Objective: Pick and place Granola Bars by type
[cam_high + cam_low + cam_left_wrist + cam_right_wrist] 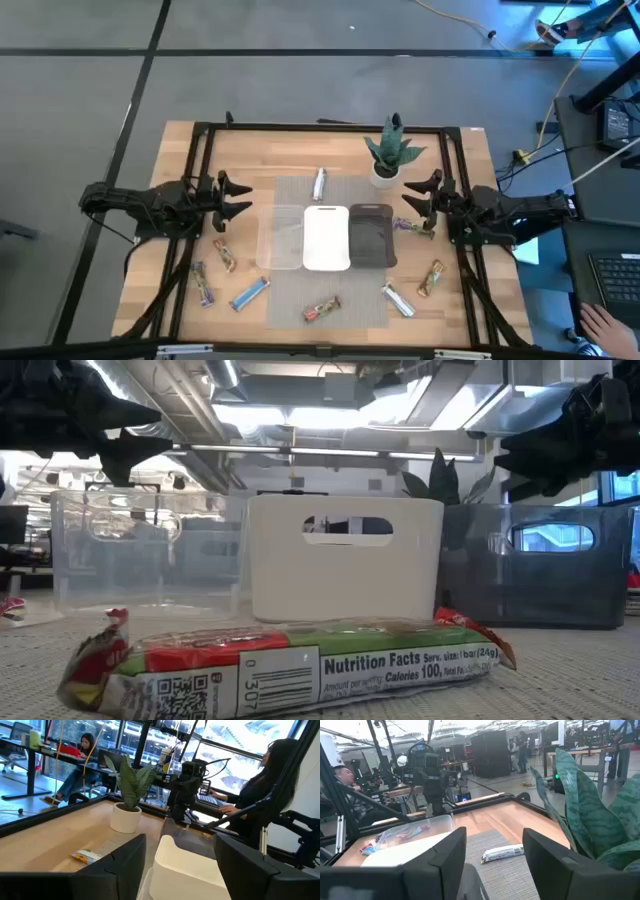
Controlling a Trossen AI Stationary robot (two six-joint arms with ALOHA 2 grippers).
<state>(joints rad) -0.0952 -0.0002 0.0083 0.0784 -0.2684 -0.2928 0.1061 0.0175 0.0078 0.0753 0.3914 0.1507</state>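
Several foil-wrapped granola bars lie flat on the table: a silver one (320, 183) beyond the bins, a purple-green one (413, 227) beside the dark bin, an orange one (431, 278), another silver one (398, 299), a red-green one (322, 309) (280, 665) at the near edge, a blue one (250, 294), and two more (203, 284) (224, 254) at the left. My left gripper (238, 198) (180, 865) hovers open, left of the clear bin. My right gripper (412, 193) (495, 865) hovers open, right of the dark bin, below the plant.
Three bins stand side by side on a grey mat: clear (281, 237), white (326, 237), dark grey (371, 236). A potted plant (386, 155) stands at the far right of the mat, close to my right gripper. A black frame borders the table. People sit beyond it.
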